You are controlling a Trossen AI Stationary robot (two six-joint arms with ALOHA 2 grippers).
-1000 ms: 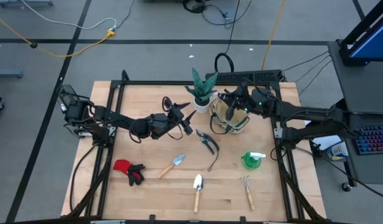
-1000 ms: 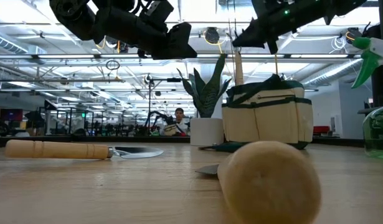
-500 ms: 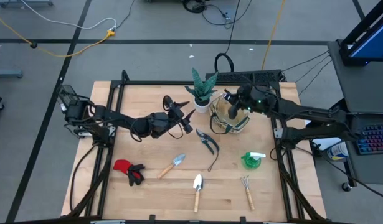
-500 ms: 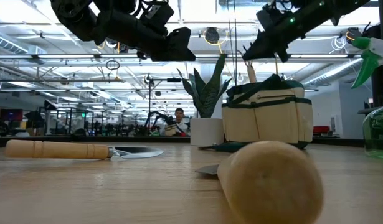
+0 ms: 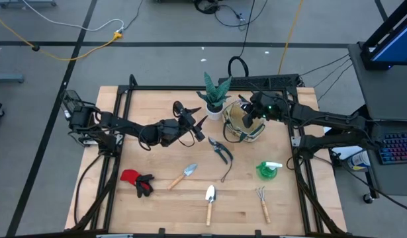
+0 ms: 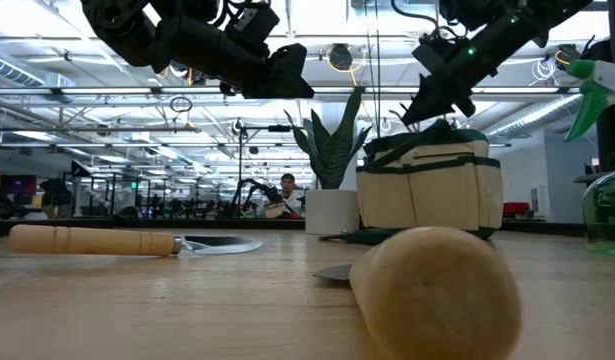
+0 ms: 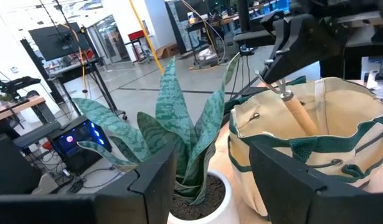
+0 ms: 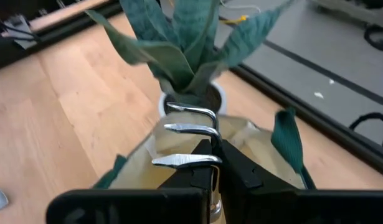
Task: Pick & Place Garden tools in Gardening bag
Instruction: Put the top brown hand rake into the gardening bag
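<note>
The right gripper (image 5: 251,112) is hovering over the open mouth of the bag (image 5: 245,124), its fingers closed on a rake (image 8: 188,140) — the 3 bent metal tines are sticking out past the fingertips in the right wrist view, and in the left wrist view the wooden handle (image 7: 300,114) is hanging down into the bag's opening. In the low view the arm is angling down toward the bag (image 6: 430,187) from above.

The bag is standing upright near the far edge of the table (image 5: 157,106), just beside the plant (image 5: 215,94) in its white pot.

The left gripper (image 5: 198,129) is waiting above the table's middle, just left of the plant, its fingers half open with nothing between them; in its wrist view 1 finger (image 7: 157,186) is showing on each side of the plant (image 7: 179,134).

Other tools are lying on the table:
- shears (image 5: 220,151) near the middle, just in front of the bag
- a green spray bottle (image 5: 269,170) on the right side
- a fork (image 5: 263,203) near the front edge, in front of the bottle
- 2 trowels — one (image 5: 182,176) lying at an angle, the other (image 5: 210,203) pointing away from the front edge
- red-and-black gloves (image 5: 137,180) on the left side, well apart from the bag
</note>
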